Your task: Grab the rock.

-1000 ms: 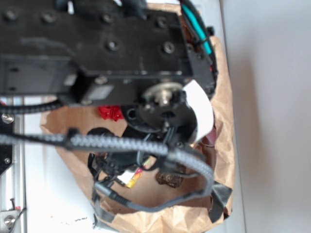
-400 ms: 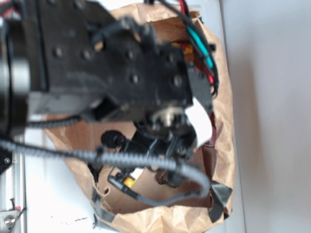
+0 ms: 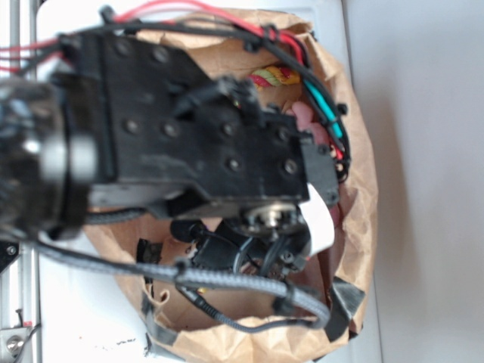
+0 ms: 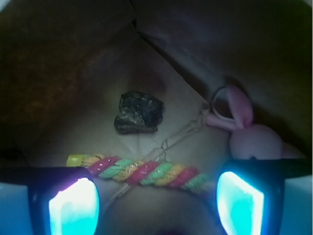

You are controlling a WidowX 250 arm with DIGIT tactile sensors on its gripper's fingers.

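Here the rock lies on the brown paper floor of the bag, a dark, rough, angular lump resting alone with bare paper all around it. In the wrist view it sits above the rope, near it but not touching; the rope is a twisted cord of red, green and yellow strands lying almost flat across the frame. Thin pale strings run from beside the rope up toward a pink toy off to the right of the rock, well apart from it — the toy has a loop-like ear and a rounded body pressed near the bag's wall. A dark stain marks the paper just above and right of the rock.

The gripper is spread wide: its two fingers glow cyan at the bottom corners of the wrist view, one on each side of the rope's ends, with nothing between them. Both fingers hang on the near side of the rope from the rock, so the rock is apart from them and untouched.

In the exterior view the black arm fills most of the bag's opening, reaching down into it with red, teal and braided grey cables trailing — the rock is hidden beneath it there. A short piece of the rope shows above the arm, near the bag's upper rim.
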